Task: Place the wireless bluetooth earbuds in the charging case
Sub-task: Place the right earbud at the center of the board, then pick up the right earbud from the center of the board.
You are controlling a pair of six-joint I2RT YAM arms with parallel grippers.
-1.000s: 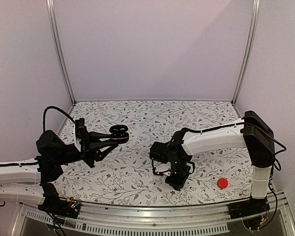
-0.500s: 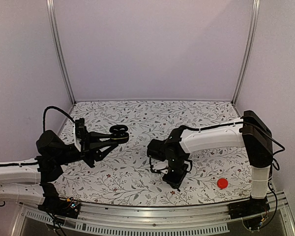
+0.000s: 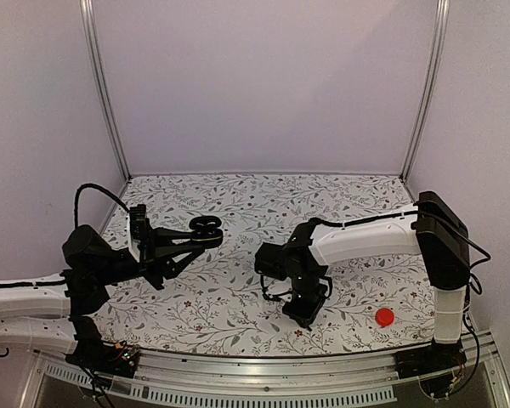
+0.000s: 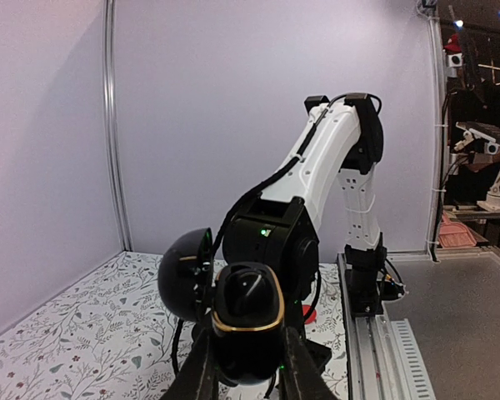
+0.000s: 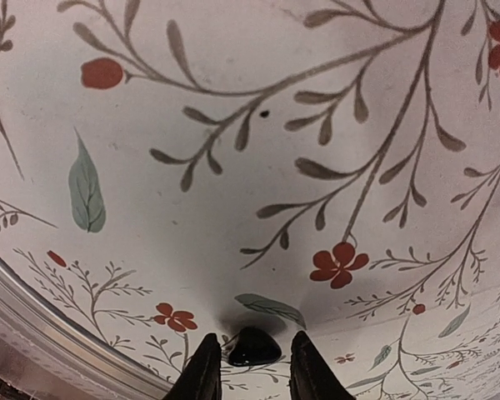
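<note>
While the left gripper (image 4: 248, 372) clamps the opened charging case (image 4: 248, 317) aloft at the left, the right gripper (image 5: 255, 340) straddles a small black earbud (image 5: 252, 348) on the floral table (image 5: 233, 167). Whether its fingers actually press it cannot be told

Three cameras covering one table (image 3: 229, 306)
Top is looking down from behind the bases; left wrist is facing the right arm (image 4: 321, 158), which top shares; right wrist is staring closely at the tabletop.
</note>
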